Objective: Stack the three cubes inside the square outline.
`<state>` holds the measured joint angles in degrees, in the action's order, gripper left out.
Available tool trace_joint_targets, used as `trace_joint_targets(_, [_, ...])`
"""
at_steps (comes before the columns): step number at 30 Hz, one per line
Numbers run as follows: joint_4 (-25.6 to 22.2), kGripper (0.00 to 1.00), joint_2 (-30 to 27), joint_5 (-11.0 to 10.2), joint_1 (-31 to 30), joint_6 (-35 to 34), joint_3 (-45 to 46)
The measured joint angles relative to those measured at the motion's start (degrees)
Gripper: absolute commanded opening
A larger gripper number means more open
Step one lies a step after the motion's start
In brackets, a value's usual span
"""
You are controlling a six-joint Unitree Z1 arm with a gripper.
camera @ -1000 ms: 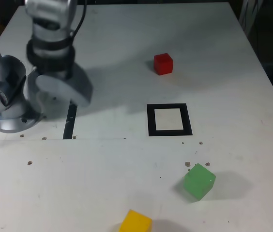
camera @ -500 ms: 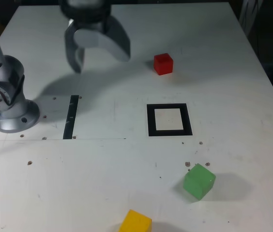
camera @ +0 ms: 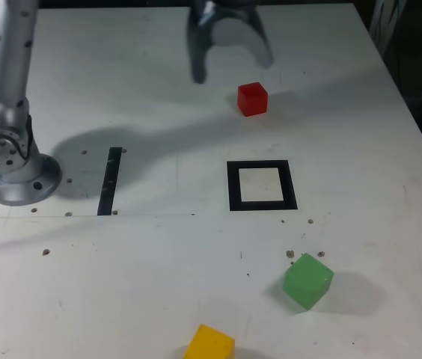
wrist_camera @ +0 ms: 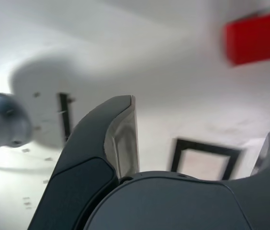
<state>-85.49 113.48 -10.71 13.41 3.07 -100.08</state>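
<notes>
Dark grey robot jaws [camera: 231,56] spread wide, nothing between; up high near small red cube [camera: 253,99], likely so they can drop around it. Black square outline [camera: 262,185] bare, awaiting stack. Green cube [camera: 308,282], yellow cube [camera: 210,343] apart, towards surface's [camera: 121,299] near edge.

red cube [camera: 252,99], green cube [camera: 308,282], yellow cube [camera: 210,343], black square outline [camera: 235,187] with white centre

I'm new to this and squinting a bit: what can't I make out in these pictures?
- Yellow block: its near end is cut off by the exterior view's bottom edge.
- Gripper: blurred in the exterior view.
- Square outline: partly hidden behind the gripper in the wrist view.
</notes>
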Motion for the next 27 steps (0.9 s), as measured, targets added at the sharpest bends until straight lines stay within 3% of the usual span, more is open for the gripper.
trace_joint_targets(10, [-0.1,0.95,8.5,1.3,4.3,1.5,-8.0])
trace_joint_targets(21, [0.5,0.93,14.5,2.8,6.8,1.5,-7.2])
trace_joint_targets(27, [3.5,0.88,16.9,3.5,8.6,2.1,-6.0])
